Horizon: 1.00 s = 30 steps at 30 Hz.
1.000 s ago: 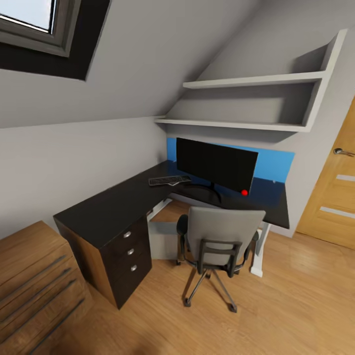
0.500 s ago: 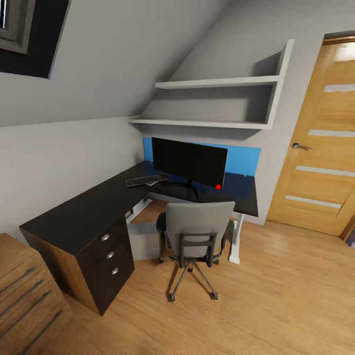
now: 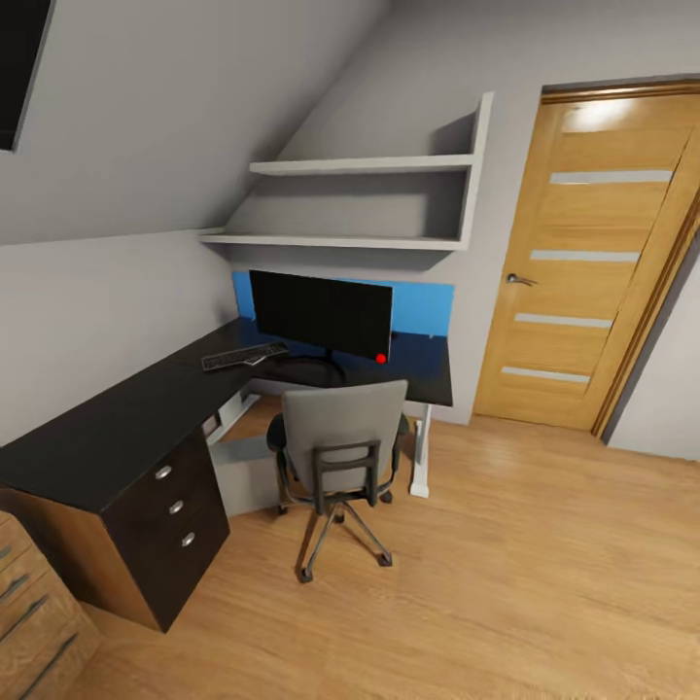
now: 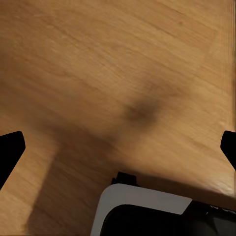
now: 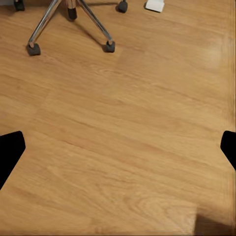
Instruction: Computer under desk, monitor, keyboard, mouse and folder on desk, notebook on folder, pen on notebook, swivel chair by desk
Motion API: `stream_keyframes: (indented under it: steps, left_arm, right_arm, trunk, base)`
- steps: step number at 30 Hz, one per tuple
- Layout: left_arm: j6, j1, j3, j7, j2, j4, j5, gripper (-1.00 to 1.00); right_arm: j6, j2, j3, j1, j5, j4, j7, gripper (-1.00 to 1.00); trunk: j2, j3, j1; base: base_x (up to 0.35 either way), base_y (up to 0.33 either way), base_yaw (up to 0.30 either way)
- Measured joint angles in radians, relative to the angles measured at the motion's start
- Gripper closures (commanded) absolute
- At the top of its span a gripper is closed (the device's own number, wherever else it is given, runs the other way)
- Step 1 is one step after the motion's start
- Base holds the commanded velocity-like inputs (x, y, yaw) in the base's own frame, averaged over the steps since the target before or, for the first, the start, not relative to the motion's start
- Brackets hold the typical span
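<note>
The left gripper (image 4: pixel 118 147) hangs over bare wooden floor (image 4: pixel 98 64), its two dark fingertips (image 4: pixel 10 150) spread to opposite edges of the wrist view with nothing between them, so it is released. Below it a white-and-black part of the robot's own body (image 4: pixel 147 211) shows. The right gripper (image 5: pixel 118 147) is likewise spread wide and empty above the floor; past it stand the chrome legs and black castors (image 5: pixel 109 46) of the swivel chair and a white desk foot (image 5: pixel 156 5).

From the head view, the swivel chair (image 3: pixel 340 437) stands on the floor with its grey back toward the camera, pulled in close to the desk (image 3: pixel 107 437). The seat is hidden behind the backrest, so what lies on it cannot be told. The monitor (image 3: pixel 321 314) stands upright on the desk's far wing, in front of a blue wall panel (image 3: pixel 423 309), the red dot at its lower corner. The keyboard (image 3: pixel 243 356) lies flat on the desk just beside the monitor's stand. The computer (image 3: pixel 243 474) stands under the desk, between the chair and the drawers (image 3: pixel 175 507), all three of which are closed. Two white wall shelves (image 3: pixel 350 204) hang above the monitor. A wooden door (image 3: pixel 593 262) stands closed, just to the right of the desk's far wing, and the corner of a wooden chest (image 3: pixel 34 622) shows near the drawer end.
</note>
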Motion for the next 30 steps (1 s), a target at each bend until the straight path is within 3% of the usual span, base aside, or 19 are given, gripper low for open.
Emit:
stream_keyframes:
  steps: [19,30]
  left_arm:
    - [-0.001,0.000,-0.001,0.000,0.000,0.000,-0.002,-1.00]
    - [-0.002,0.000,-0.001,0.000,-0.001,0.000,-0.002,-1.00]
  right_arm:
    - [-0.007,-0.002,-0.001,0.000,-0.003,0.000,0.000,-1.00]
    - [-0.007,-0.003,-0.001,0.000,-0.005,0.000,-0.001,-1.00]
  trunk:
    - [0.000,0.007,0.000]
    - [0.000,0.015,0.000]
  base:
    - [0.004,0.000,-0.298]
    - [0.209,0.000,-0.292]
